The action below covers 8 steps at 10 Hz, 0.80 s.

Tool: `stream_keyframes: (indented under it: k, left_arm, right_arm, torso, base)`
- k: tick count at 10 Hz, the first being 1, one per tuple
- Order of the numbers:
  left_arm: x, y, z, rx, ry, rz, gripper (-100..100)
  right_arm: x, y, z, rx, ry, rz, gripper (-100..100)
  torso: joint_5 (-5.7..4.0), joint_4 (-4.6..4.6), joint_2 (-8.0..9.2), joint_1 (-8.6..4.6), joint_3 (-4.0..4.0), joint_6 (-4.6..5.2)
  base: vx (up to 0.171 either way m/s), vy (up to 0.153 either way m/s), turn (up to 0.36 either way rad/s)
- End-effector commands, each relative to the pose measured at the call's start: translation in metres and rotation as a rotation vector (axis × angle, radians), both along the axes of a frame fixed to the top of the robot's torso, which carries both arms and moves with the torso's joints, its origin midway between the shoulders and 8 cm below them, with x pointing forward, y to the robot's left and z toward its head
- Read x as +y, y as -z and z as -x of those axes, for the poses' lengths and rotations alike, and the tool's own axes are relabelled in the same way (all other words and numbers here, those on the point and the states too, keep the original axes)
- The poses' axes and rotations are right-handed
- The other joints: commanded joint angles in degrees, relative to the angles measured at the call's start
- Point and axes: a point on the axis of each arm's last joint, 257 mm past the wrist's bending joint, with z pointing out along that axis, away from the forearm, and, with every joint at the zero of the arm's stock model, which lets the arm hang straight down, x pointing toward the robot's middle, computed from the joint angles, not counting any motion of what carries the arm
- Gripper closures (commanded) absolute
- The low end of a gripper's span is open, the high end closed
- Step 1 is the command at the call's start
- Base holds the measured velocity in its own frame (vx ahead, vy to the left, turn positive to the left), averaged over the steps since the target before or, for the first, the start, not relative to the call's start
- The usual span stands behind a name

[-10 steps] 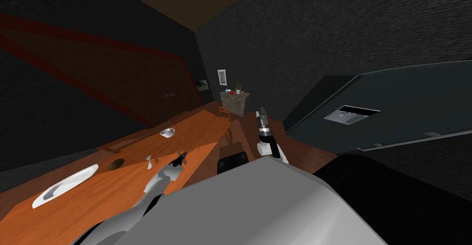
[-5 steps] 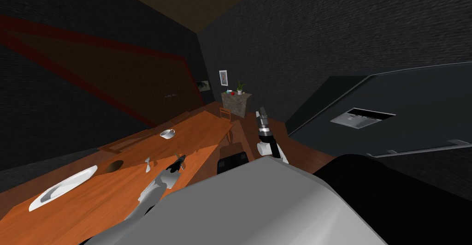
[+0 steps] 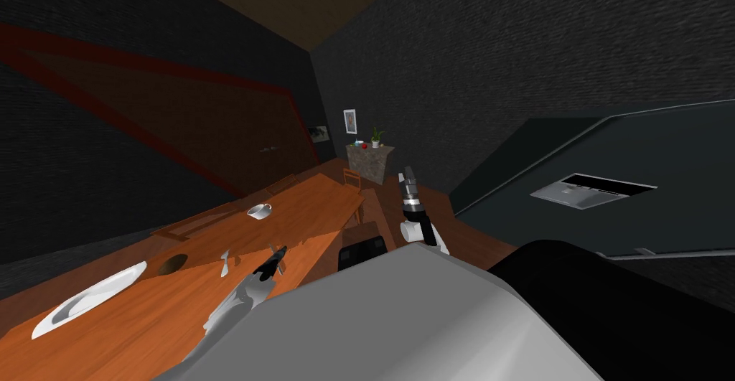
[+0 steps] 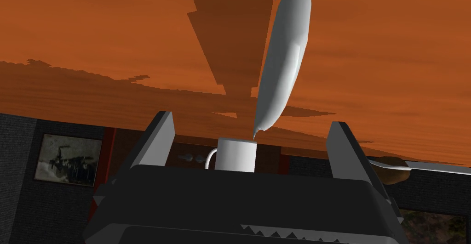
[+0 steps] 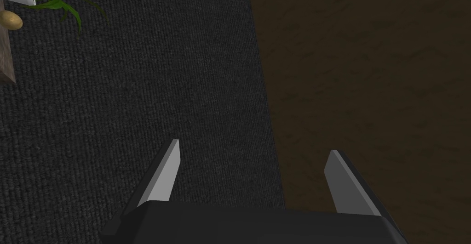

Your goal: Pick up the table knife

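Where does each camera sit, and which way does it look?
Head view: on the head, looking out across the room over the orange table; left gripper above the table, right gripper held up beside it.
Left wrist view: on the left hand, looking low along the tabletop past the grey knife to a white cup; its open fingers show.
Right wrist view: on the right hand, facing a dark wall; its open fingers show.
Shared: head and left wrist views both show table and cup.

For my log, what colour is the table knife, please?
Slim tapered knife: light grey; left wrist view.
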Motion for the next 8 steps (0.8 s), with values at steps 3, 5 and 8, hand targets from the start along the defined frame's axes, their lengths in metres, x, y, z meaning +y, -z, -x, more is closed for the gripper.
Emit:
stream_keyframes:
  k: [3, 5, 8]
  left_arm:
    - [-0.0009, -0.0006, 0.0018, -0.002, 0.002, 0.001, 100]
    - [0.0008, -0.0005, 0.0037, 0.003, 0.001, -0.003, 100]
    - [0.0018, -0.0003, 0.0049, 0.009, 0.004, -0.008, 0]
  right_arm:
    - [0.0000, 0.0000, 0.0000, 0.000, 0.000, 0.000, 0]
    - [0.0000, -0.0001, 0.0000, 0.000, 0.000, 0.000, 0]
    - [0.0000, 0.0000, 0.0000, 0.000, 0.000, 0.000, 0]
  torso:
    - [0.01, 0.07, 0.31, 0.03, 0.18, 0.00]
    - [0.08, 0.13, 0.37, 0.04, 0.24, 0.06]
    - [0.18, 0.21, 0.50, 0.19, 0.34, 0.02]
  base:
    - [0.012, -0.001, -0.003]
    - [0.000, 0.002, 0.006]
    - [0.000, 0.000, 0.000]
